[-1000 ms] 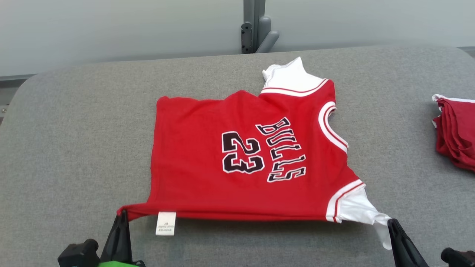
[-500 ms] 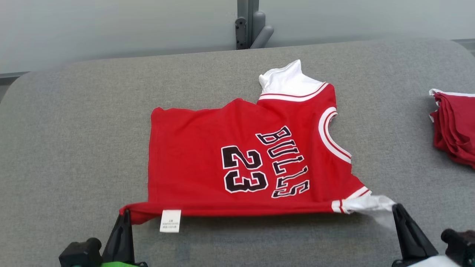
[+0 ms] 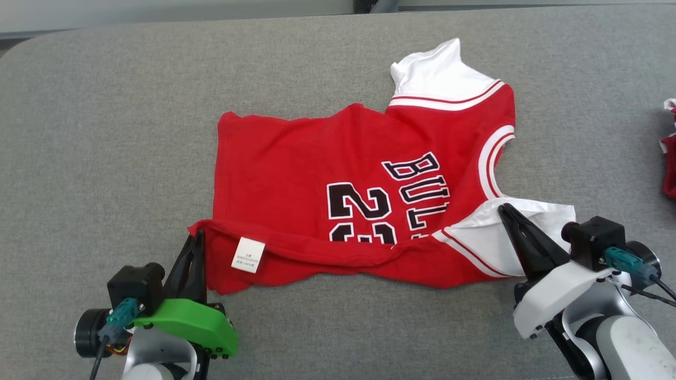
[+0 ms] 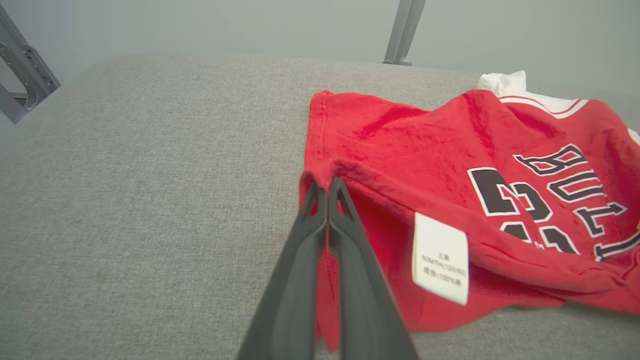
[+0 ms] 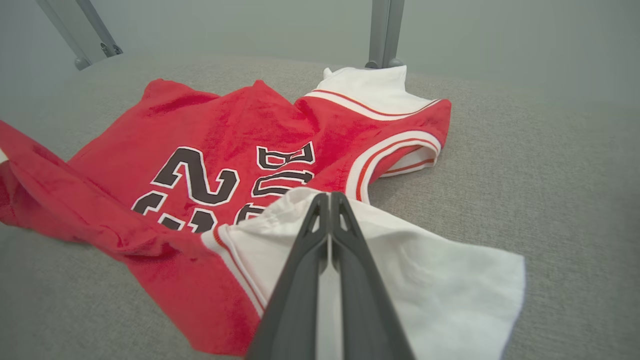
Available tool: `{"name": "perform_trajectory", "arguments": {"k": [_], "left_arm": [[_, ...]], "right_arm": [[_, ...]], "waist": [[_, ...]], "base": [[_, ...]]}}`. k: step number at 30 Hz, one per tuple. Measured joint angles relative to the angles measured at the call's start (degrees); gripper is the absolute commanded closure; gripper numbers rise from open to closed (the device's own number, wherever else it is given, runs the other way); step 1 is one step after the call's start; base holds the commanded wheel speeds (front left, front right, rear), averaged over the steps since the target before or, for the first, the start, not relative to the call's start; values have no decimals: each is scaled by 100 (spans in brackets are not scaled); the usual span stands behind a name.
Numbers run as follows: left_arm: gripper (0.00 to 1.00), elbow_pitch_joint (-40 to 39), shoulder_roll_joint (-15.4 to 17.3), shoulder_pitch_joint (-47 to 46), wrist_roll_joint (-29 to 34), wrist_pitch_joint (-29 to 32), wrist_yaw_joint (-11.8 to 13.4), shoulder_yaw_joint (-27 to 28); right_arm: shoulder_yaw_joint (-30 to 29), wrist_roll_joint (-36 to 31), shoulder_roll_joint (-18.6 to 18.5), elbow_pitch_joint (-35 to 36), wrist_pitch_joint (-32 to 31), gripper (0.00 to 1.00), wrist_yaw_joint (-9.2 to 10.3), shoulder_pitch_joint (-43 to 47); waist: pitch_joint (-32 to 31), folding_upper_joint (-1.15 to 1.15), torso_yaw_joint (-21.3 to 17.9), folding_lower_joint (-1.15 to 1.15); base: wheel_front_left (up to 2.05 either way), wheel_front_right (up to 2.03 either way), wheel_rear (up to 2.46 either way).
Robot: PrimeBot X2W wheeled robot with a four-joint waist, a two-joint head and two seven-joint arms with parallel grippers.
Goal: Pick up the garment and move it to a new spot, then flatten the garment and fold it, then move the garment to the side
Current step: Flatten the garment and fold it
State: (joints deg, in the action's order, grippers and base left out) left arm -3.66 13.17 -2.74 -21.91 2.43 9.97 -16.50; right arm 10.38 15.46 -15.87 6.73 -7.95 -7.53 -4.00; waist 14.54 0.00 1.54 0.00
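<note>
— At the near edge, what are the pincers doing?
— The left pincer is pressed together on the jersey's red hem corner, just beside the label. The right pincer is pinched on a white sleeve. Between them the near edge is lifted and turned over the lower part of the number.
— So it's the fold?
— I'd say so: just a strip along the near side going over. The jersey lies in the middle of the bench, far side flat, near side sagging between the two grips.
— What next?
— Both should let go almost at once, laying the near edge down well short of the far edge. The middle droops, so it may crease.
— Room enough?
— Plenty of bare bench to the left and beyond the jersey. Off to the right a red pile sits well apart.
</note>
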Motion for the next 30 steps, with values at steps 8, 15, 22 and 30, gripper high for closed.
{"name": "perform_trajectory", "arguments": {"k": [8,15,22,30], "left_arm": [[100,769,-213,-473,-89,-283,-198,-97],[0,1172,-264,-588,-202,-670,-292,-27],[0,1227,-266,-602,-201,-1189,-414,-35],[0,880,-187,-536,104,-1691,-386,190]], "right_arm": [[318,103,21,-802,354,100,0,-516],[341,208,179,-1325,806,99,0,-691],[146,238,308,-1379,1210,0,0,-606],[-391,130,508,-928,1874,0,0,-221]], "waist": [[391,0,206,0],[346,0,218,0],[94,0,177,0],[-270,0,122,0]], "base": [[0,0,0],[0,0,0],[0,0,0],[0,0,0]]}}
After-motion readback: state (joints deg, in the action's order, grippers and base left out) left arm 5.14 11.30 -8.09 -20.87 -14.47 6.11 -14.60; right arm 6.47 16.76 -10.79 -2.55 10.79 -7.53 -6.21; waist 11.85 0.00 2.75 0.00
